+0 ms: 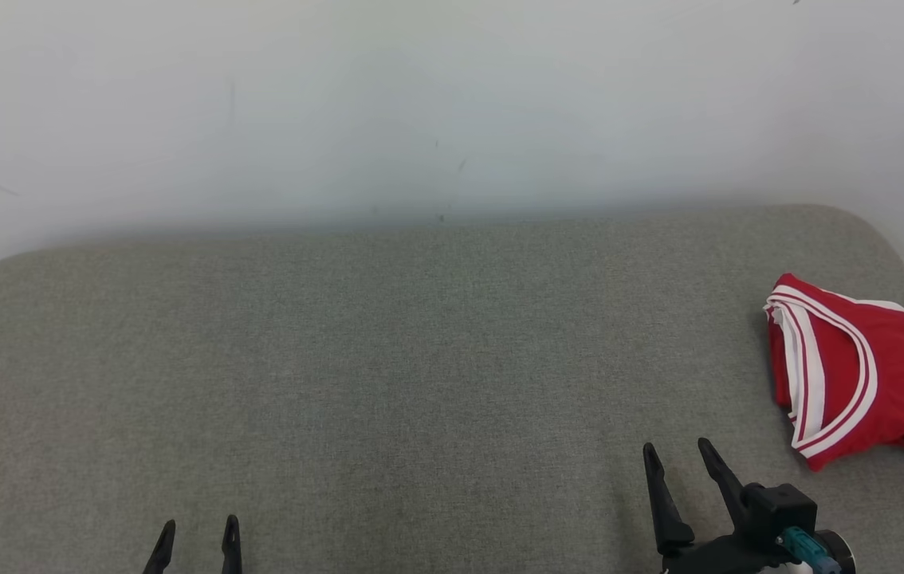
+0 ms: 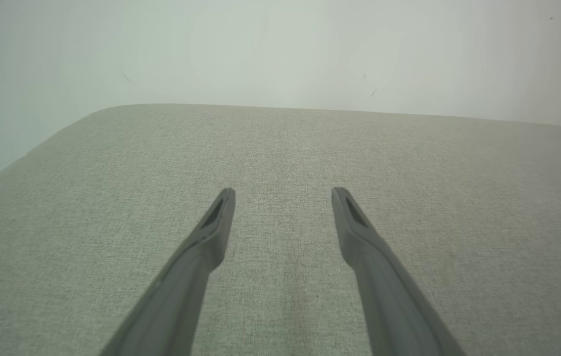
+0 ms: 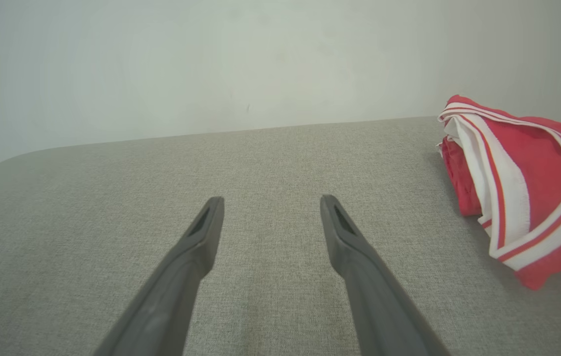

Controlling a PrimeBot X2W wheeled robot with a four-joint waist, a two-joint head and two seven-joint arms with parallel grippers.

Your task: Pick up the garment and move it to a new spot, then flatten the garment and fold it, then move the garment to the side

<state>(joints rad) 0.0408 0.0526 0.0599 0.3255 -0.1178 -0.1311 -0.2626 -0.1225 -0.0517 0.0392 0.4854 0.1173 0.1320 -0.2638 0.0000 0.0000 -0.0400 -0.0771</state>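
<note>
Red jersey (image 1: pixel 866 371) at the right end of a grey padded surface (image 1: pixel 420 359), both grippers off it.

The jersey (image 3: pixel 533 198) lies folded and rumpled near the surface's rounded right corner and runs past the head view's right side. The right gripper (image 1: pixel 675 444) (image 3: pixel 272 198) sits near it, to its left and closer to the robot, not touching, jaws apart on nothing. The left gripper (image 1: pixel 200 520) (image 2: pixel 283 190) is well apart at the lower left, jaws likewise spread. Open fabric stretches from the grippers to the back edge, where a pale wall (image 1: pixel 420 104) rises.
</note>
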